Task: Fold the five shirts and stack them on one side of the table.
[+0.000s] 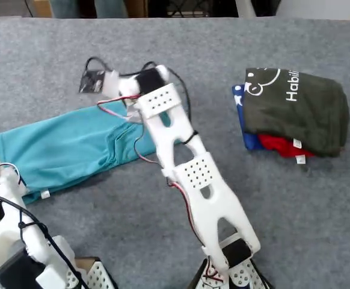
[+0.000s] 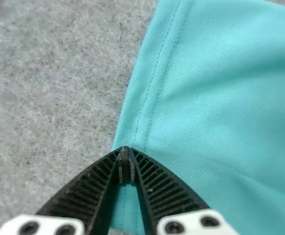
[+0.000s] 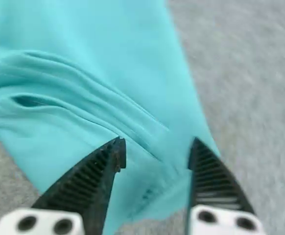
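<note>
High view looking down over the surface [image 1: 319, 211], both wrist views close above the teal shirt [image 1: 61, 150], shared with the high view.

white lettering, partly visible, on olive shirt [image 1: 307, 117]

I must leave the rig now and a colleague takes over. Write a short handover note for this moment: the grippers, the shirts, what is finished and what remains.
Left gripper: jaws shut on an edge of the teal shirt, at its end farther from the stack.
Right gripper: jaws open above the shirt's other end, holding nothing.
Teal shirt: lies as a long strip left of centre, not yet fully folded.
Done: folded stack at the right side, olive on top, red and blue under it.
Left: finish folding the teal shirt and lay it on the stack.
</note>
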